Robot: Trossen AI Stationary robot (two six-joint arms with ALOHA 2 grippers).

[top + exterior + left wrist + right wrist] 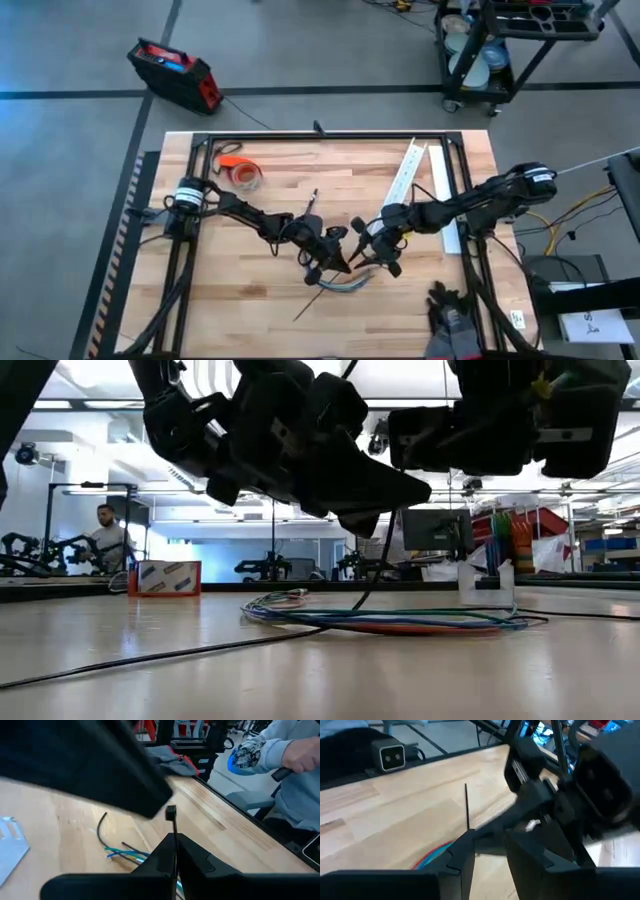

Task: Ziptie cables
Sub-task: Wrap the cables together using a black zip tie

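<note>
Holding the ziptie (174,851) pinched upright in the left end effector (335,262) above the cables (347,286) lying near-centre on the counter (240,290); right end effector (377,252) narrowly parted alongside. Best threading the tail slowly, aligned.

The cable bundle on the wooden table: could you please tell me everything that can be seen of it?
The loose bundle of thin green, blue and reddish cables lies flat on the pale wooden table, near its front middle, bent into a shallow curved loop. The strands look flexible and are not tied. The left gripper and the right gripper hang just above it; neither holds it. The thin dark ziptie drops from the left gripper beside the bundle; contact is unclear.
</note>
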